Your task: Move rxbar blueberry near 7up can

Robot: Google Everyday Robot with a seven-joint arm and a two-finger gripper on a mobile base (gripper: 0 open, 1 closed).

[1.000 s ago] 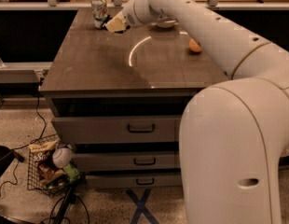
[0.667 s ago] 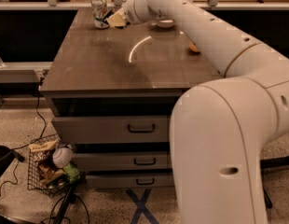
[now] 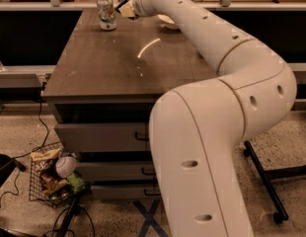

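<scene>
The 7up can (image 3: pixel 106 13) stands upright at the far left of the dark table top (image 3: pixel 108 63). It is silvery-white and green with a metal top. My gripper (image 3: pixel 125 9) is at the far edge of the table, just right of the can and a short gap from it, at the end of my long white arm (image 3: pixel 212 38). The rxbar blueberry does not show; a dark bit at the gripper's tip cannot be told apart. The arm hides the right part of the table.
A white bowl (image 3: pixel 166 20) sits at the back of the table, half behind my arm. Below the top are drawers (image 3: pixel 101 135). A wire basket (image 3: pixel 50 177) with snacks and cables lies on the floor at the left. A black stand leg (image 3: pixel 264 179) is at the right.
My arm has stretched farther toward the back of the table, and the gripper has moved back, closer to the can's level. The orange thing at the right is now hidden by the arm.
</scene>
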